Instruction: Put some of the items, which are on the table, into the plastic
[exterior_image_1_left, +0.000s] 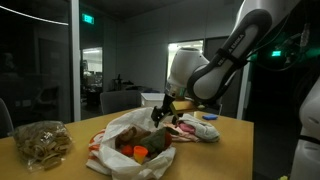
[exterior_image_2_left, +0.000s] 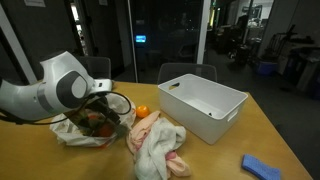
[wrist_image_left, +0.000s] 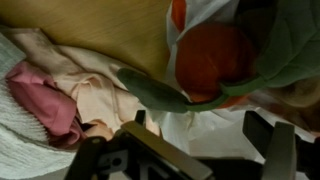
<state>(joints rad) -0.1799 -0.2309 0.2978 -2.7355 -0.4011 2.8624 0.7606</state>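
A white plastic bag (exterior_image_1_left: 128, 140) lies open on the wooden table and also shows in an exterior view (exterior_image_2_left: 85, 128). It holds orange and green items (wrist_image_left: 212, 55). My gripper (exterior_image_1_left: 163, 108) hangs just over the bag's mouth, seen too in an exterior view (exterior_image_2_left: 108, 108). In the wrist view the gripper (wrist_image_left: 200, 132) has its fingers spread wide with only loose white plastic between them. An orange (exterior_image_2_left: 143, 111) lies on the table beside the bag. A pink and cream cloth pile (exterior_image_2_left: 155, 145) lies next to it, and also shows in the wrist view (wrist_image_left: 55, 95).
A white rectangular bin (exterior_image_2_left: 205, 108) stands on the table beyond the cloth. A blue sponge (exterior_image_2_left: 262, 167) lies near the table's edge. A clear bag of brown snacks (exterior_image_1_left: 40, 140) sits to one side. Chairs stand behind the table.
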